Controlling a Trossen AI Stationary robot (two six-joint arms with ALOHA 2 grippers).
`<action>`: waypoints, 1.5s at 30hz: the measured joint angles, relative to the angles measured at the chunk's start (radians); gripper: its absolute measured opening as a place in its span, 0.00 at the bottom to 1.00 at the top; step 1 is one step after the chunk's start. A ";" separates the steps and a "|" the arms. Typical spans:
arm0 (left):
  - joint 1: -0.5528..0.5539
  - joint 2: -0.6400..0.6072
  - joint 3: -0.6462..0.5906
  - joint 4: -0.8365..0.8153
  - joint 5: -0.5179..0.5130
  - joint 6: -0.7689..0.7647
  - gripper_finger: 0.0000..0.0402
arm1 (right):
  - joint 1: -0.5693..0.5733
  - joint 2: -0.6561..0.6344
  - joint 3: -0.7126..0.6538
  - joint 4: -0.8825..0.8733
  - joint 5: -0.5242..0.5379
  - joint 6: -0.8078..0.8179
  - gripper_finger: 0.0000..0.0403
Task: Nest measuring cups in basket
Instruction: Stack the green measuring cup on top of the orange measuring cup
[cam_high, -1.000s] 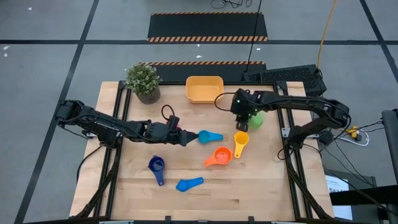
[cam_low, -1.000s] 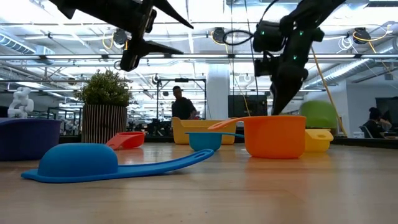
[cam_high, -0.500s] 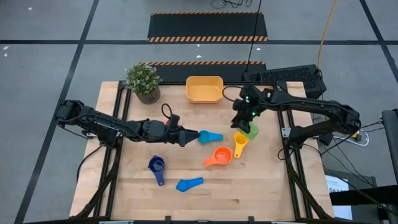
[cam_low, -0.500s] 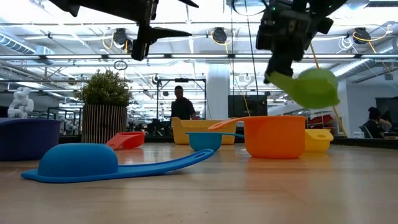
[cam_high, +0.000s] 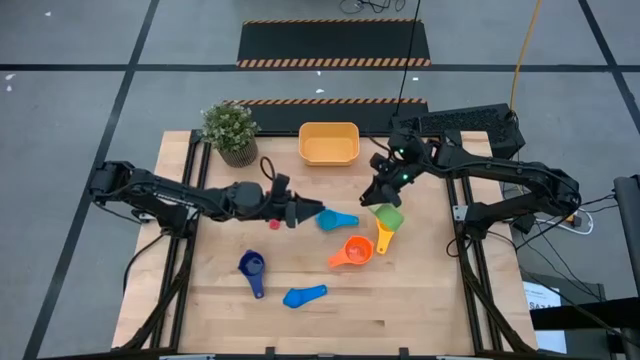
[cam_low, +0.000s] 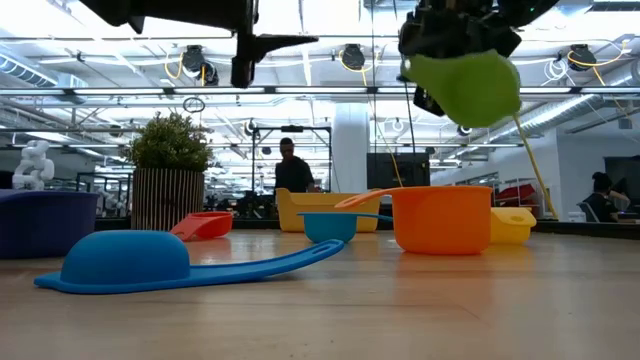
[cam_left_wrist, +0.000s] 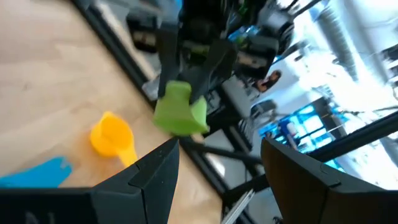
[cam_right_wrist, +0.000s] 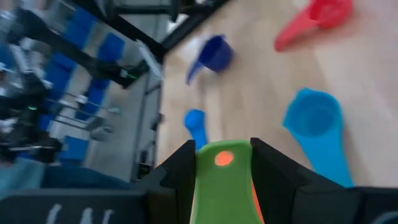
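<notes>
Holding the green cup (cam_high: 388, 216) by its handle, the right hand (cam_high: 382, 192) is pinched on it and hangs above the worktop (cam_high: 400, 300), just in front of the basket (cam_high: 329, 143) and a little to its right; in the low view the green cup (cam_low: 463, 84) is well clear of the surface, tilted, higher than everything else on the wood. The basket sits at the far edge of the worktop, with a potted plant (cam_high: 230, 131) to its left. Directly under and beside the green cup lies the yellow cup (cam_high: 387, 232), and next to that, farther from the basket, the orange cup (cam_high: 354, 250). A light blue cup (cam_high: 336, 220) lies in front of the basket toward the middle of the worktop, and the left hand (cam_high: 302, 214) hovers just left of it with its fingers spread and nothing between them, as the left wrist view shows. A small red cup (cam_high: 274, 223) shows partly beneath the left arm. Farthest from the basket, toward the near edge, lie the dark blue cup (cam_high: 251, 268) and the second light blue cup (cam_high: 304, 295), which rests upside down. Beyond the worktop, in the low view, a person (cam_low: 291, 168) stands in the room behind the basket.
</notes>
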 joint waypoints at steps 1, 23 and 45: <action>0.006 0.000 0.000 0.023 0.000 0.005 0.57 | 0.000 0.000 0.000 0.023 -0.014 0.019 0.29; 0.074 0.000 0.000 0.320 0.141 0.058 0.64 | 0.000 0.000 0.000 0.630 -0.122 0.480 0.30; 0.132 0.000 0.000 0.345 0.150 0.053 0.79 | 0.105 0.180 0.000 1.284 0.140 0.940 0.30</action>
